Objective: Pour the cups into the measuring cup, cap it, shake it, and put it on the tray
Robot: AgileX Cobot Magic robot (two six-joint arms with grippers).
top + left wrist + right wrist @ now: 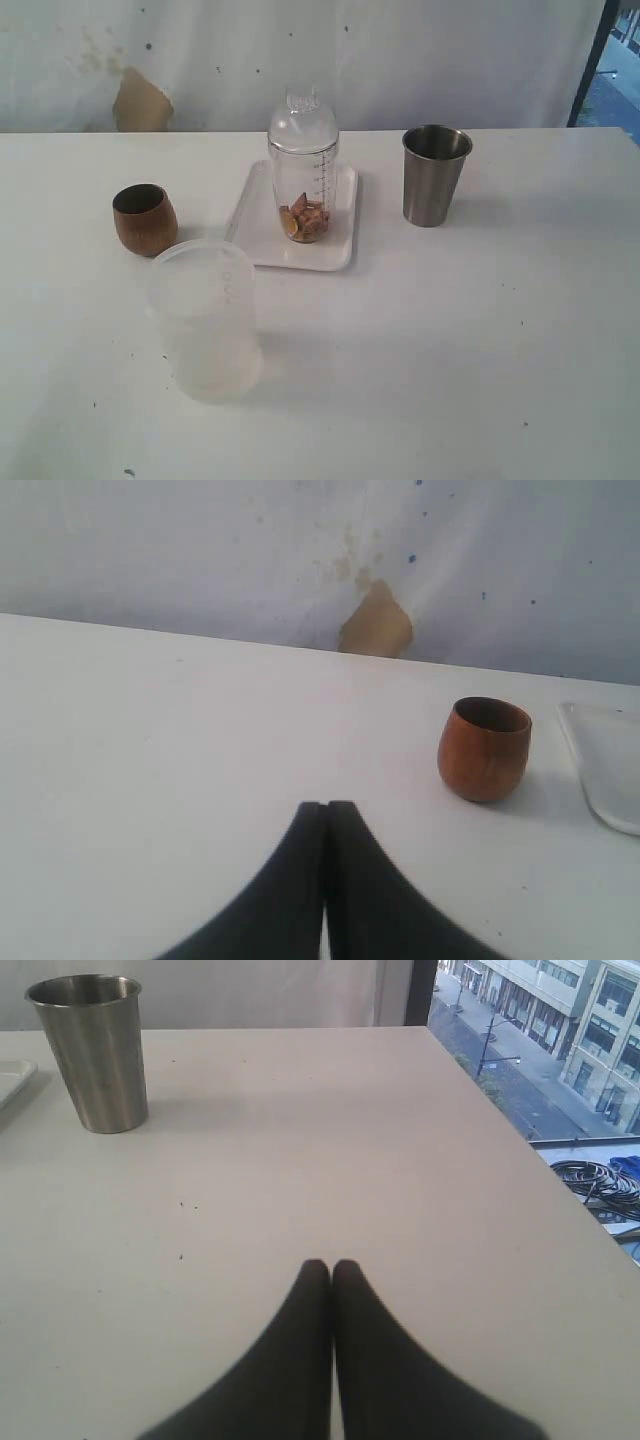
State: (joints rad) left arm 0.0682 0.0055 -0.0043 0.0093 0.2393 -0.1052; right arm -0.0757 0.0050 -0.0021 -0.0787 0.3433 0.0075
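The clear measuring cup (303, 170) with its black scale stands upright on the white tray (258, 230), a domed cap on top and brownish pieces at its bottom. Left of the tray sits the dark-brown wooden cup (144, 218), upright, also seen as wooden cup (484, 748). Right of the tray stands the steel tumbler (434, 174), seen too as tumbler (93, 1051). My left gripper (326, 806) is shut and empty over bare table, short of the wooden cup. My right gripper (331, 1265) is shut and empty, well away from the tumbler. Neither arm shows in the exterior view.
A large frosted plastic tub (205, 320) stands near the front, left of centre. The tray's corner (605, 780) shows beside the wooden cup. The table's edge (540, 1155) runs close past the right gripper, with a window and street beyond. A white wall backs the table.
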